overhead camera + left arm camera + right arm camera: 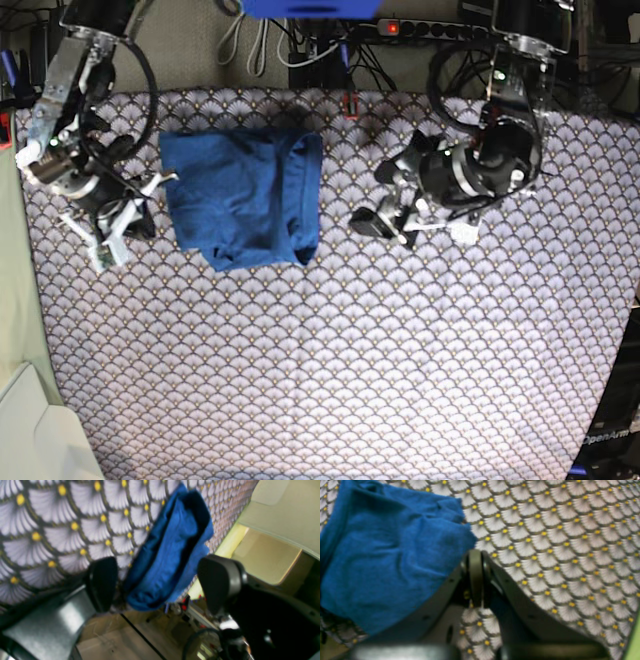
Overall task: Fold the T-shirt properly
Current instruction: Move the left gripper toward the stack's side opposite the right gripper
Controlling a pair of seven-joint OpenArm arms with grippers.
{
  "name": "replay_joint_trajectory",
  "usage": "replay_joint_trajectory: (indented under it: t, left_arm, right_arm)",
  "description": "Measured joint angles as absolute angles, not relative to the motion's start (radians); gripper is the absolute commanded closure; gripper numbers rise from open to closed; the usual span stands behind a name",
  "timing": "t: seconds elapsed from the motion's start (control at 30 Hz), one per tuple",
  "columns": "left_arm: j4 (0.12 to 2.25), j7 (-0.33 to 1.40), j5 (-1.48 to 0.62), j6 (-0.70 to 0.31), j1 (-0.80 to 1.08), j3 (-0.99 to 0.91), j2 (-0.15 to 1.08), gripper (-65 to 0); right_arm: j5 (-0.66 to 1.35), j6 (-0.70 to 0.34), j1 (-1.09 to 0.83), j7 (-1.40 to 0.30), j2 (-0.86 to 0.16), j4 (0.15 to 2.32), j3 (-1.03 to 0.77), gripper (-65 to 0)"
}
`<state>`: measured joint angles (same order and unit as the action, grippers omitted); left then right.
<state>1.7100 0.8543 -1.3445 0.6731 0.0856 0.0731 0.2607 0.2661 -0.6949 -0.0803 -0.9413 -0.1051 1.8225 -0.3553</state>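
The T-shirt is a plain royal-blue shirt lying folded into a rough rectangle on the scallop-patterned cloth, back left of centre. My left gripper hovers just right of it, open and empty. In the left wrist view the two dark fingers stand wide apart with the T-shirt beyond the gap between them. My right gripper is just left of the shirt. In the right wrist view the right gripper has its fingers pressed together and holds nothing, and the T-shirt lies beside it with its edge close to the fingertips.
The patterned cloth covers the whole table. A power strip and cables lie along the back edge, with a blue object behind the shirt. A pale board sits off the front left corner.
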Motion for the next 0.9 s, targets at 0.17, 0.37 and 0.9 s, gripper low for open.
replay_joint_trajectory:
  t: [0.17, 0.37, 0.9]
  left_arm:
    - [1.711, 0.871, -1.228, 0.553, 0.085, 0.114, 0.260, -52.3]
    - [1.703, 0.878, -1.096, 0.462, 0.041, 0.166, 0.271, -52.3]
    - [1.502, 0.871, -1.077, 0.455, -0.068, 0.297, 0.217, -52.3]
  right_arm:
    - [0.268, -0.695, -0.080, -0.939, -0.102, 1.822, -0.354, 0.0]
    - [0.270, -0.695, -0.080, -0.938, -0.102, 1.822, -0.354, 0.0]
    - [0.268, -0.695, -0.079, -0.938, -0.102, 1.822, -0.354, 0.0]
